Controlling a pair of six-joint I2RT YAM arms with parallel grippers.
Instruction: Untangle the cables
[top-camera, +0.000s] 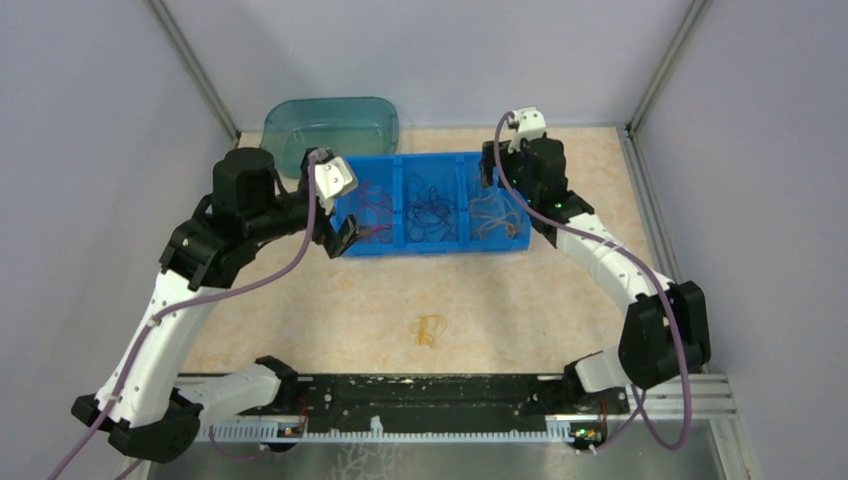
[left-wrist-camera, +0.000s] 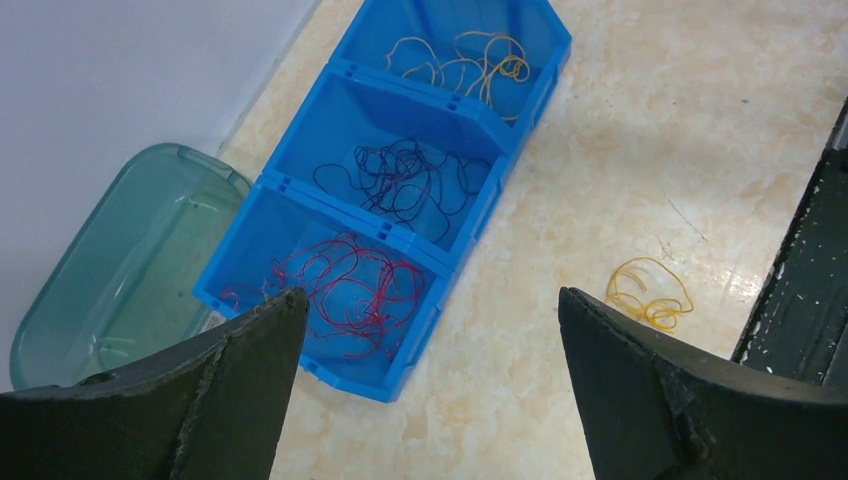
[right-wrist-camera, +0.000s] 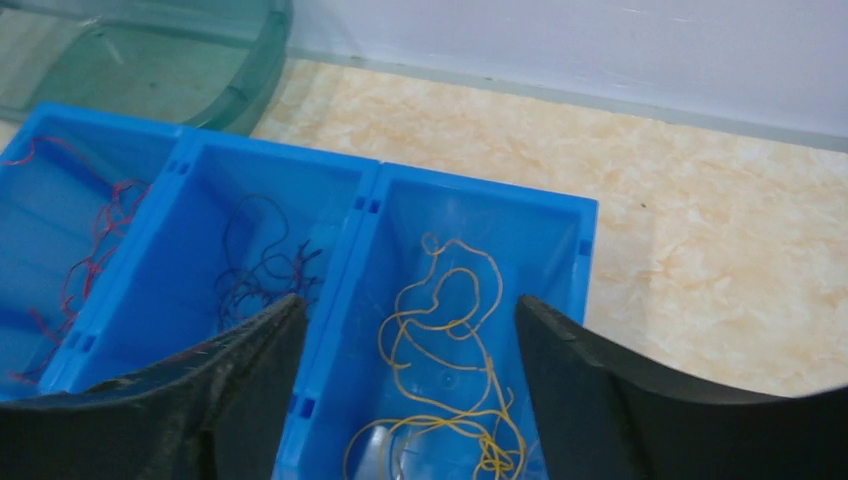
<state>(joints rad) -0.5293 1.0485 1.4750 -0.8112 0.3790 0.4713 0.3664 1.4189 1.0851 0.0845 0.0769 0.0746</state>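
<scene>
The cables lie sorted in a blue three-part bin (top-camera: 430, 247): red cables (top-camera: 372, 215) in the left part, dark purple cables (top-camera: 430, 210) in the middle, yellow cables (top-camera: 492, 212) on the right. A small yellow clump (top-camera: 428, 331) lies alone on the table in front of the bin, also seen as the loose yellow clump (left-wrist-camera: 648, 295) in the left wrist view. My left gripper (left-wrist-camera: 430, 292) hangs open and empty over the bin's left front corner, by the red cables (left-wrist-camera: 350, 290). My right gripper (right-wrist-camera: 408, 300) stands open above the yellow cables (right-wrist-camera: 440, 330), holding nothing.
A clear teal tub (top-camera: 330, 125) sits behind the bin's left end, against the back wall. Grey walls close in the table on three sides. A black rail (top-camera: 450, 395) with the arm bases runs along the near edge.
</scene>
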